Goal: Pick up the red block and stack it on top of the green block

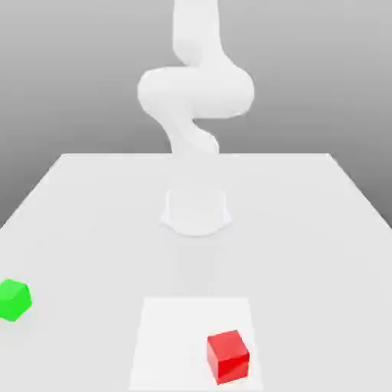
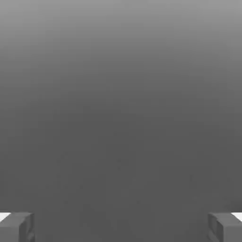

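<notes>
Red block, small matte bright-red cube, resting flat on a paler square patch of the surface, green block, same-size bright-green cube, well apart at the exterior view's left edge, slightly farther back

table: white, flat | lighter sq patch nr front edge | bg: plain grey

The red block is plain bright red and the green block plain bright green. The table is pale grey-white with a whiter square patch. The arm is white against a grey backdrop.
</notes>
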Controlling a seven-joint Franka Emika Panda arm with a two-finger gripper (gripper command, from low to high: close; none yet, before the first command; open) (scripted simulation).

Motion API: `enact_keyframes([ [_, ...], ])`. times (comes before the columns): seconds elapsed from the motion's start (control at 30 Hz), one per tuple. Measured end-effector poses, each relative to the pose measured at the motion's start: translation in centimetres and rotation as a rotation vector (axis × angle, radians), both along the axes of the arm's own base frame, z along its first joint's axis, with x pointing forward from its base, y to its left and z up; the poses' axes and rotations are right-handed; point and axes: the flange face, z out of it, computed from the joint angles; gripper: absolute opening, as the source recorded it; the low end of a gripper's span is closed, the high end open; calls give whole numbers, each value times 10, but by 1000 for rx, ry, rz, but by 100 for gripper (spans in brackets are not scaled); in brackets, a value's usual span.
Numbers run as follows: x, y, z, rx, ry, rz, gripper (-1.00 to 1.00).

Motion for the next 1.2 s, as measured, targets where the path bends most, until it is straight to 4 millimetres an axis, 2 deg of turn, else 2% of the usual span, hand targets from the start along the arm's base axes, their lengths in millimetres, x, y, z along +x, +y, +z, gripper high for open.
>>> enact_keyframes([
  [0.1,37,5,-53,-13,93,34,0],
  [0.2,66,11,-108,-27,182,67,0],
  [0.4,101,25,-223,-54,358,135,0],
  [0.6,105,38,-342,-85,534,205,0],
  [0.8,84,45,-454,-114,699,269,0],
  [0.93,82,45,-507,-117,717,276,0],
  [0.97,81,45,-519,-117,718,276,-100],
  [1.2,81,45,-522,-117,719,276,-100],
])
